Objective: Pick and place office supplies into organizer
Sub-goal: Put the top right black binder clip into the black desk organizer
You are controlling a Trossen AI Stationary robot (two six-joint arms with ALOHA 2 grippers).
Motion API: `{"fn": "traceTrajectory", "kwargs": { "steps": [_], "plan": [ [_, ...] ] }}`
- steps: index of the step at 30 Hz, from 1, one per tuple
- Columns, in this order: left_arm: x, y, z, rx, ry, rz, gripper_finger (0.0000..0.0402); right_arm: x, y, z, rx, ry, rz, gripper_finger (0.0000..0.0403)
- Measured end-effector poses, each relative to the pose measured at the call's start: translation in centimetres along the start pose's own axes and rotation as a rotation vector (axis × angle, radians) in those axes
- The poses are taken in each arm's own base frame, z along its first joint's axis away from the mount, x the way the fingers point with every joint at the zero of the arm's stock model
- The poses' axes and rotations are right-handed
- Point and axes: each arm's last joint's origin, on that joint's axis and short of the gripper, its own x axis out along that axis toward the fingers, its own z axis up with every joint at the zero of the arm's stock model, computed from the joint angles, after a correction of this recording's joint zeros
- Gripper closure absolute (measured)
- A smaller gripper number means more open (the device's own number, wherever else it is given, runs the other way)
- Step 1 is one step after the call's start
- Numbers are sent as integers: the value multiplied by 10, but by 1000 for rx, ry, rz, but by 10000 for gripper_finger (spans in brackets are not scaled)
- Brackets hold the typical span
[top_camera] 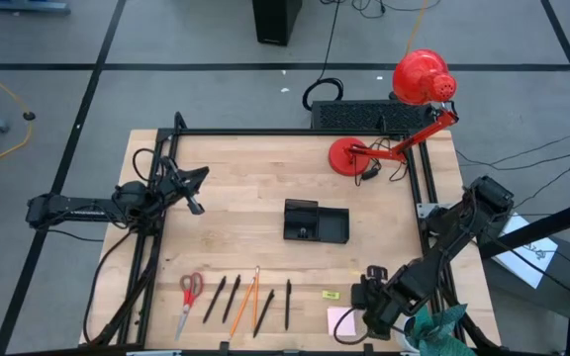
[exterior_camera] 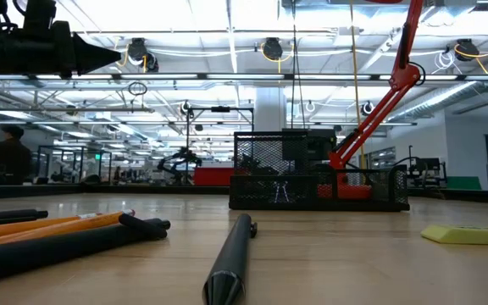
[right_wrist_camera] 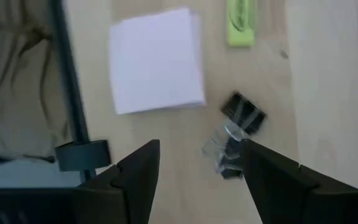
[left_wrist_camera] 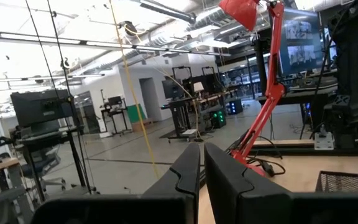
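Note:
The black mesh organizer (top_camera: 315, 222) (exterior_camera: 316, 182) stands mid-table. Along the near edge lie red-handled scissors (top_camera: 188, 297), black pens (top_camera: 214, 297) (exterior_camera: 231, 263), orange pencils (top_camera: 245, 302) (exterior_camera: 49, 224), a yellow-green piece (top_camera: 331, 294) (right_wrist_camera: 241, 22) and a pale sticky-note pad (top_camera: 341, 320) (right_wrist_camera: 157, 62). My right gripper (top_camera: 369, 297) (right_wrist_camera: 201, 168) hangs open, pointing down over the near right corner. Two black clips (right_wrist_camera: 241, 115) lie on the wood beside the pad, ahead of its fingers. My left gripper (top_camera: 198, 206) (left_wrist_camera: 201, 174) is shut and empty, raised at the table's left side.
A red desk lamp (top_camera: 364, 153) stands at the far right, with a black slab (top_camera: 364, 116) behind it. Black frame rails (right_wrist_camera: 67, 81) run along the table's edges, one close to the pad. Bare wood lies between the organizer and the row of supplies.

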Motion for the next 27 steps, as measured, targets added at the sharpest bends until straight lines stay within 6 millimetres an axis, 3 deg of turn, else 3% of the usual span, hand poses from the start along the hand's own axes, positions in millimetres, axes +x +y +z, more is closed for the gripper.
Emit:
{"fn": "traceTrajectory", "kwargs": {
  "steps": [7, 27],
  "plan": [
    [0, -1, -2, 12, 18, -6, 371, 12, -8, -9, 122, 13, -26, 194],
    [0, -1, -2, 34, 16, -7, 371, 43, -36, -31, 200, 93, -69, 200]
  ]
}}
